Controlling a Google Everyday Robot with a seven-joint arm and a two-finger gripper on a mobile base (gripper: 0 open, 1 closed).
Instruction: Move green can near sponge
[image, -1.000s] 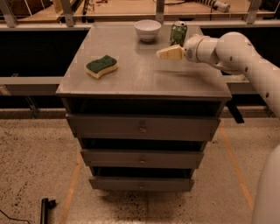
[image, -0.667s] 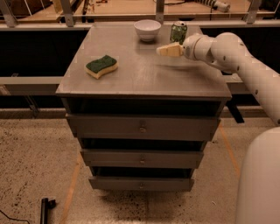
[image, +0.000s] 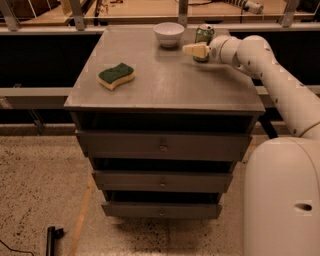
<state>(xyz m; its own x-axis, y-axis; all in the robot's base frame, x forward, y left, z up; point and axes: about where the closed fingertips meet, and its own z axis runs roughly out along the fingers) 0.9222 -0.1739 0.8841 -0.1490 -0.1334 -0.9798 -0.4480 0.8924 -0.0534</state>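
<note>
With the can (image: 204, 34) at the table's (image: 170, 87) far right edge beside the bowl (image: 168, 34), and the gripper (image: 196, 50) just before it (open or closed, I cannot tell), centre squarely on the can before carrying it to the sponge (image: 116, 76), well apart.

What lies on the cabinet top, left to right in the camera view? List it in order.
sponge → white bowl → green can. The gripper is at the can's front and overlaps it, so it is left out of the order.
</note>
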